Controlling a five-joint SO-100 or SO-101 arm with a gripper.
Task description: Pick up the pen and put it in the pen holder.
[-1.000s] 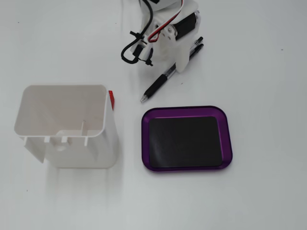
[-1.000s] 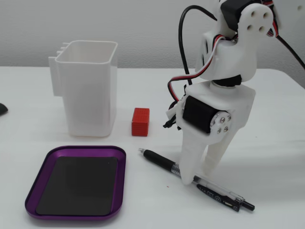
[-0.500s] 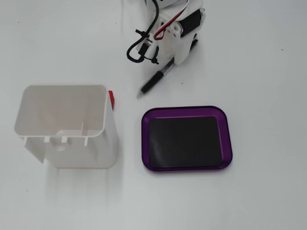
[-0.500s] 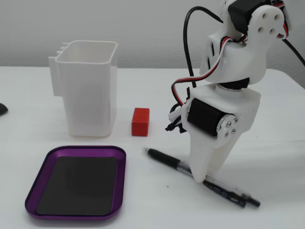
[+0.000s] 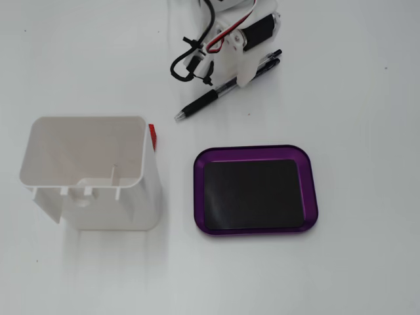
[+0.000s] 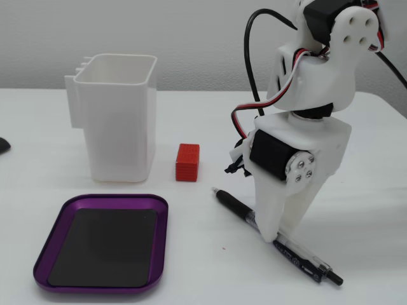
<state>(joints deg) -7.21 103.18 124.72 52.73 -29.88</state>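
Gripper [image 6: 275, 236] stands directly over the pen [image 5: 223, 89], fingertip at mid-barrel; the pen's axis runs diagonally on the right in the front fixed view. Jaw opening cannot be told.

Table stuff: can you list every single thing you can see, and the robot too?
Pen: one, black and clear, lying on the table under the claw.
Pen holder: one, white, empty box standing upright, left in the front fixed view.
Tray: one, purple rim with black inside, empty, in front of the pen holder.
Small block: one, red, beside the pen holder.
Table: one, white.
Dark thing at the left edge of the front fixed view: too cut off to name.
Claw: one, white, down at the pen; whether it grips cannot be seen.
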